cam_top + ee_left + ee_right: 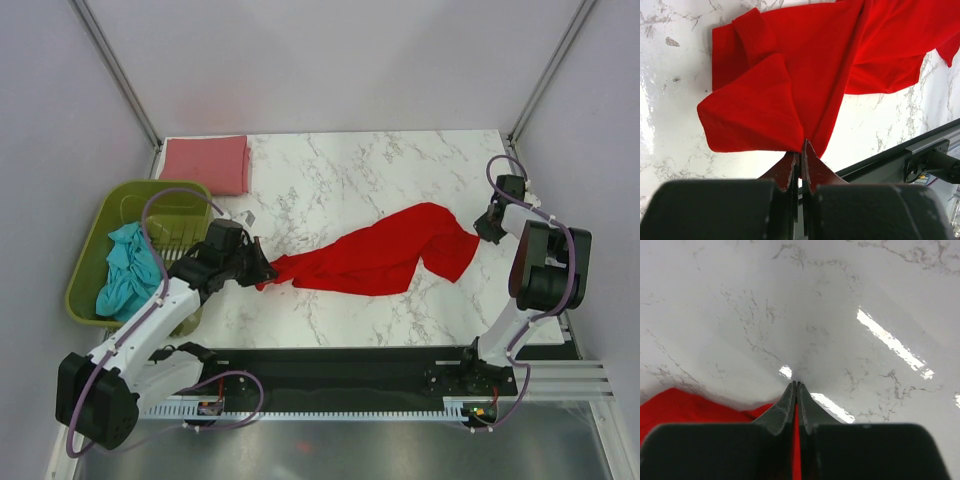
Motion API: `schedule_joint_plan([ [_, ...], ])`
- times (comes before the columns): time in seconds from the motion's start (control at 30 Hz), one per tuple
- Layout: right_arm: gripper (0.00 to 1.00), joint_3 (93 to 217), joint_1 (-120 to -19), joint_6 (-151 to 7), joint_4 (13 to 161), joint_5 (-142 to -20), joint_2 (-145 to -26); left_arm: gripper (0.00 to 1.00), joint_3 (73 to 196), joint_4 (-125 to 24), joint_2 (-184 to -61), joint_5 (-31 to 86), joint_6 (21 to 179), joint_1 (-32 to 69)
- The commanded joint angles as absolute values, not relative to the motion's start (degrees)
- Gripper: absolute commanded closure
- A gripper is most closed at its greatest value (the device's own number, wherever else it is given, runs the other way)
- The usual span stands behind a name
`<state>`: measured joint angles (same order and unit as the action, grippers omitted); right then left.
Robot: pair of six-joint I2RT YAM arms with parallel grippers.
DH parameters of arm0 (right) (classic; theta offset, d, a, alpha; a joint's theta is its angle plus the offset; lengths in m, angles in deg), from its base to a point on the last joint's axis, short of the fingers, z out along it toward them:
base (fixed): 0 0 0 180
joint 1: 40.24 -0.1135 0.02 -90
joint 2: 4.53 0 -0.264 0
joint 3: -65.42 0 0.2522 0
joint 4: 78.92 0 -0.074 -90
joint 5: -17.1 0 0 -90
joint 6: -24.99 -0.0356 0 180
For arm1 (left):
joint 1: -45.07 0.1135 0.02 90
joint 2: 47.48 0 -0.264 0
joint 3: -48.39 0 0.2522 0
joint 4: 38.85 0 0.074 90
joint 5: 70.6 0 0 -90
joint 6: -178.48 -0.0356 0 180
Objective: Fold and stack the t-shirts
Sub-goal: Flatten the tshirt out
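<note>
While the pink t-shirt (206, 164) lies folded at the far left corner of the table (400, 170), the red t-shirt (380, 258) lies stretched, unfolded, between left gripper (262, 272) and right gripper (482, 232), each pinched onto an end; the teal t-shirt (128, 270) sits crumpled in the basket (100, 225).

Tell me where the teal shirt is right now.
In the top view, the teal shirt lies bunched in the green basket on the left side, beside the left arm.
</note>
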<state>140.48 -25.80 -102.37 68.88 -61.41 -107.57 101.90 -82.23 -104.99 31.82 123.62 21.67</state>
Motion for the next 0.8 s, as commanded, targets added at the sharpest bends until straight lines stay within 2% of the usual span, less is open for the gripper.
schedule_joint_plan([
  [0.0, 0.96, 139.3, -25.7, -101.8, 69.2, -60.8, -109.4, 0.98, 104.9, -79.2, -105.7, 31.4, 125.2, 21.4],
  [0.03, 1.0, 139.6, -25.7, -101.7, 68.6, -60.5, -108.8, 0.98, 105.7, -78.0, -106.4, 30.8, 125.2, 21.4],
  [0.17, 1.0, 142.0, -25.7, -101.5, 61.2, -57.0, -101.3, 0.98, 116.2, -75.1, -114.3, 27.1, 123.8, 21.4],
  [0.23, 1.0, 143.0, -25.7, -101.5, 58.2, -53.7, -94.5, 0.98, 126.7, -73.5, -122.3, 24.2, 122.5, 21.7],
  [0.27, 1.0, 143.8, -25.5, -101.6, 55.8, -53.0, -89.2, 0.98, 135.4, -73.5, -125.7, 25.0, 122.4, 22.5],
  [0.43, 1.0, 144.3, -25.4, -103.3, 49.8, -55.7, -75.9, 0.98, 159.6, -70.9, -150.9, 32.7, 125.9, 23.9],
  [0.5, 1.0, 143.6, -25.5, -104.2, 49.0, -57.9, -71.4, 0.98, 173.9, -70.8, -160.5, 40.8, 125.0, 23.9],
  [0.53, 1.0, 142.8, -25.6, -104.8, 49.8, -59.6, -69.9, 0.94, 178.5, -70.8, -168.8, 43.9, 124.6, 24.0],
  [0.6, 1.0, 140.8, -25.5, -106.6, 50.1, -61.8, -66.8, 0.77, 186.8, -71.4, -174.0, 50.6, 124.7, 24.3],
  [0.63, 1.0, 140.3, -25.5, -106.9, 50.6, -62.3, -66.0, 0.56, 187.1, -71.8, -175.3, 51.4, 124.8, 24.6],
  [0.73, 1.0, 138.9, -25.5, -107.5, 52.2, -65.0, -63.4, 0.36, 176.5, -71.8, -169.1, 45.4, 120.5, 24.2],
  [0.77, 1.0, 138.7, -25.5, -107.5, 52.6, -65.8, -62.8, 0.34, 169.1, -71.9, -163.5, 40.6, 117.6, 23.0],
])
